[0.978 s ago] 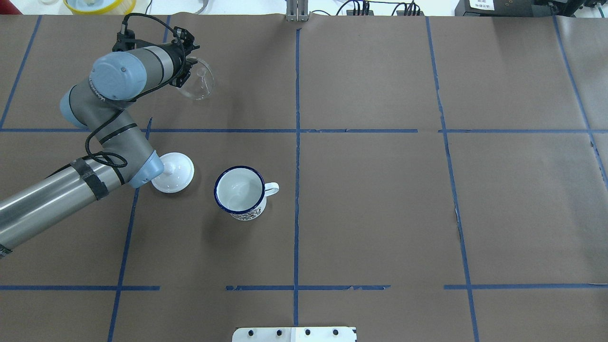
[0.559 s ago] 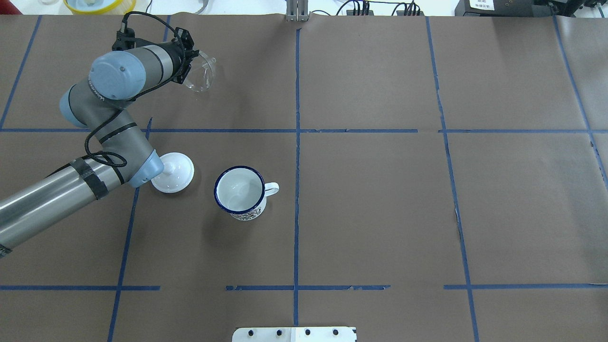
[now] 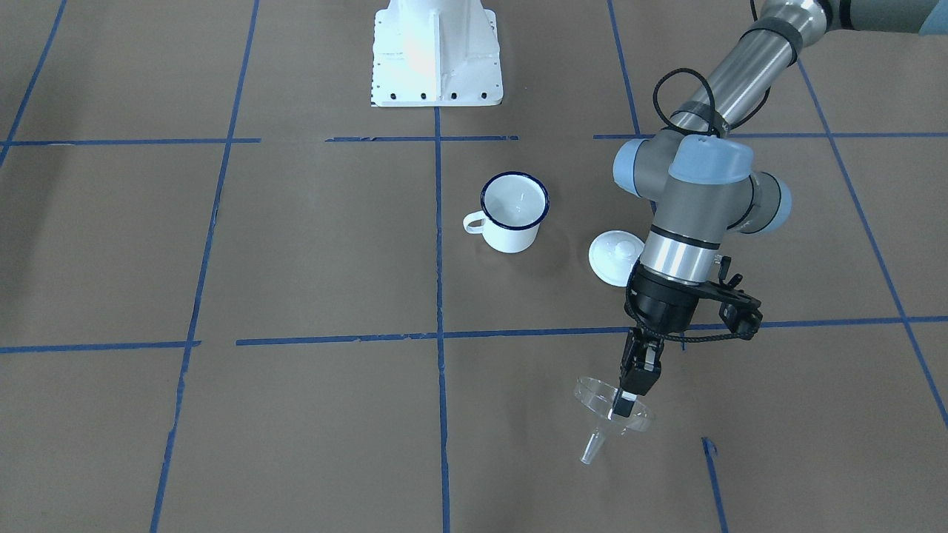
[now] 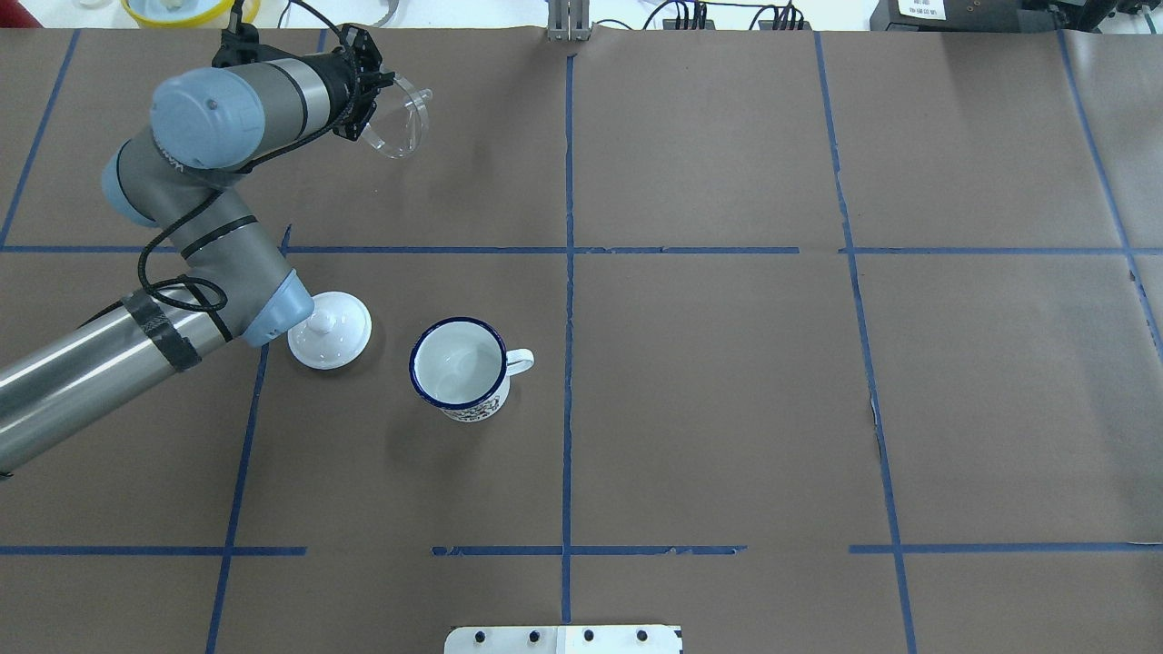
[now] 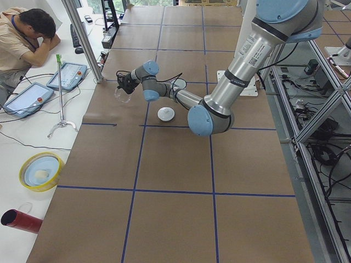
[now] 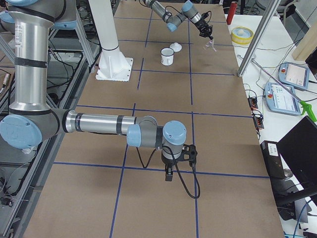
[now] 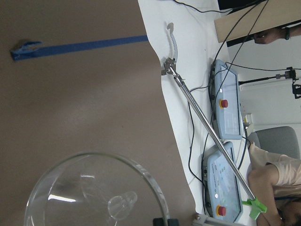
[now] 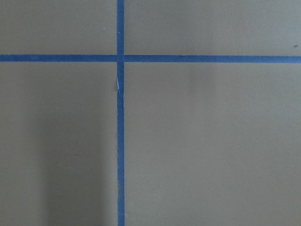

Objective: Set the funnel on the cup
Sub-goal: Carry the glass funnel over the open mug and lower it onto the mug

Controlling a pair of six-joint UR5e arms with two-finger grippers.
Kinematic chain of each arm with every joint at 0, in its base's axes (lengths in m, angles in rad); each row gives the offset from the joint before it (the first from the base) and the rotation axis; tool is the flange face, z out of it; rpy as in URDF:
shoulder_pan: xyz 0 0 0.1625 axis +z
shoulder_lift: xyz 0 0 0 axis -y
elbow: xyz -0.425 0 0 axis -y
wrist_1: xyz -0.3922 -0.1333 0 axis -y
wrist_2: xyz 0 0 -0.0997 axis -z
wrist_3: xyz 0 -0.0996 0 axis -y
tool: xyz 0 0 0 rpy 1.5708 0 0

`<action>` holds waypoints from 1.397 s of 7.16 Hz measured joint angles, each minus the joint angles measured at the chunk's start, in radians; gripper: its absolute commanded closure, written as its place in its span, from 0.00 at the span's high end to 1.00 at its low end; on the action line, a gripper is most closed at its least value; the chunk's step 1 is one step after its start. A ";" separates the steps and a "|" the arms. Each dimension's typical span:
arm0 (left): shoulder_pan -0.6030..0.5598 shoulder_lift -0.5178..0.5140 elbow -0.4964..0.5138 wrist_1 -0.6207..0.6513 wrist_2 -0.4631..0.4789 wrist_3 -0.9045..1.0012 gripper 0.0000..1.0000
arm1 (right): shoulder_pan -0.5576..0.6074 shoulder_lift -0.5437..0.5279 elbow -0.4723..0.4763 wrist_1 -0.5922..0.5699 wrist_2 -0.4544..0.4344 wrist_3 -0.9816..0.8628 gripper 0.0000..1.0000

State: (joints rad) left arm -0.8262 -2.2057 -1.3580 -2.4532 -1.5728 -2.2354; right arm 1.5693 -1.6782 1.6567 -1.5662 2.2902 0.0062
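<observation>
Our left gripper (image 3: 626, 403) clamps the clear funnel (image 3: 597, 398) by its rim, tilted above the worktop (image 3: 296, 259), well apart from the enamel mug (image 3: 514, 213). Our right gripper (image 6: 169, 174) is open.

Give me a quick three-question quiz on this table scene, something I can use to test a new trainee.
1. True or false: the funnel already sits on the enamel mug.
2. What holds the funnel? A) the left gripper B) a person's hand C) nothing, it lies flat on the paper.
3. Name the white thing lying beside the mug, on the side away from its handle.
Key: 1 false, the funnel is held well apart from the mug. 2 A. 3 the round lid with a knob.
</observation>
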 measured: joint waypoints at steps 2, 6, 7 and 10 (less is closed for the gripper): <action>-0.003 0.007 -0.247 0.270 -0.102 0.084 0.00 | 0.000 0.000 0.000 0.000 0.000 0.000 1.00; 0.008 -0.038 -0.651 0.894 -0.310 0.278 0.00 | 0.000 0.000 0.000 0.000 0.000 0.000 1.00; 0.032 -0.064 -0.695 1.026 -0.351 0.342 0.00 | 0.000 0.000 0.000 0.000 0.000 0.000 1.00; 0.139 -0.151 -0.702 1.386 -0.377 0.544 0.00 | 0.000 0.000 0.000 0.000 0.000 0.000 1.00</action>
State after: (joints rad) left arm -0.6869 -2.3566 -2.0597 -1.0668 -1.9501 -1.6918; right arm 1.5693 -1.6782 1.6567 -1.5662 2.2902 0.0062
